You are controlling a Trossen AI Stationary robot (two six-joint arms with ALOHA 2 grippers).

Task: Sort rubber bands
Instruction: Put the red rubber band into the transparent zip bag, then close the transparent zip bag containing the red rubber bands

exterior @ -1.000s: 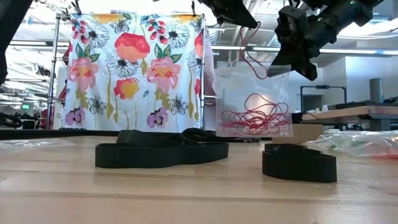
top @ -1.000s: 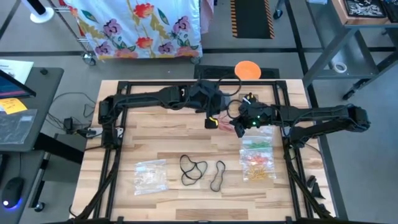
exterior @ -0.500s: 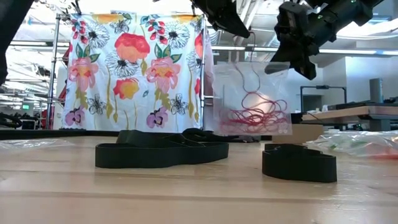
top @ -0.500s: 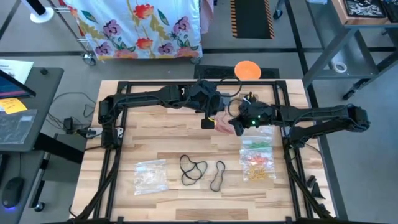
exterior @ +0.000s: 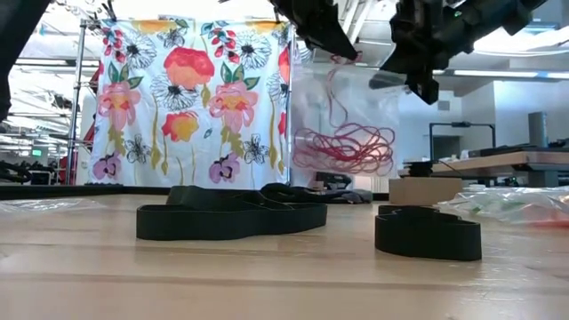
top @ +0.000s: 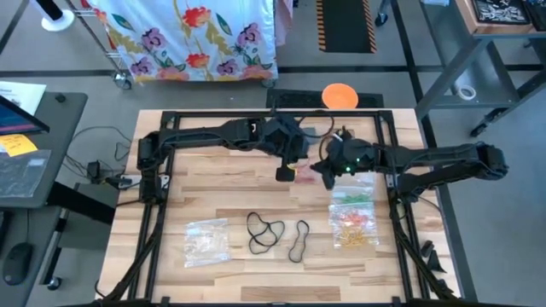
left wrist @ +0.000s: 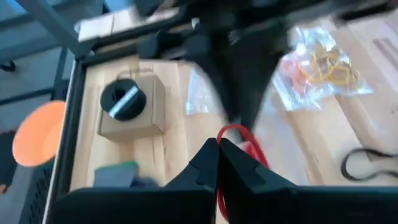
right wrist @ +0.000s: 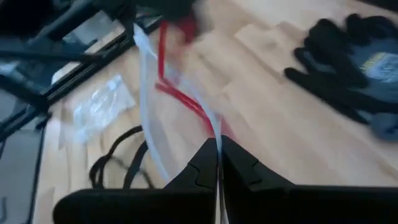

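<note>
A clear plastic bag (exterior: 342, 116) holding a tangle of red rubber bands (exterior: 345, 149) hangs in the air over the table's middle, between my two grippers. My left gripper (top: 284, 173) is shut on a red band at the bag's top. My right gripper (top: 326, 175) is shut on the bag itself. Black rubber bands (top: 264, 232) (top: 299, 241) lie flat on the wood near the front. One clear bag (top: 207, 240) lies at the front left. Another bag (top: 352, 220), with orange and green bands, lies at the front right. My left gripper pinches a red band's loop (left wrist: 235, 133) between its two fingertips, slanting down from the table's left. The band runs down as a strand (exterior: 334, 84) into the bag, to the tangle below. My right gripper pinches the bag's clear upper edge (right wrist: 210, 127) between its fingertips, slanting down from the table's right. The bag hangs below the fingers, clear of the table, with a red band (right wrist: 180, 93) running along the film.
A black glove (right wrist: 348, 62) lies on the wood beyond the bag. A cardboard box with a black knob (left wrist: 127, 109) stands at the far side. An orange disc (top: 339, 95) lies behind the table. The table's front middle holds only the black bands.
The bag with the red bands has risen and swung toward the table's left, still hanging from both grippers. Both grippers have tipped slightly while staying shut. The red strand from my left gripper now runs longer down into the bag.
</note>
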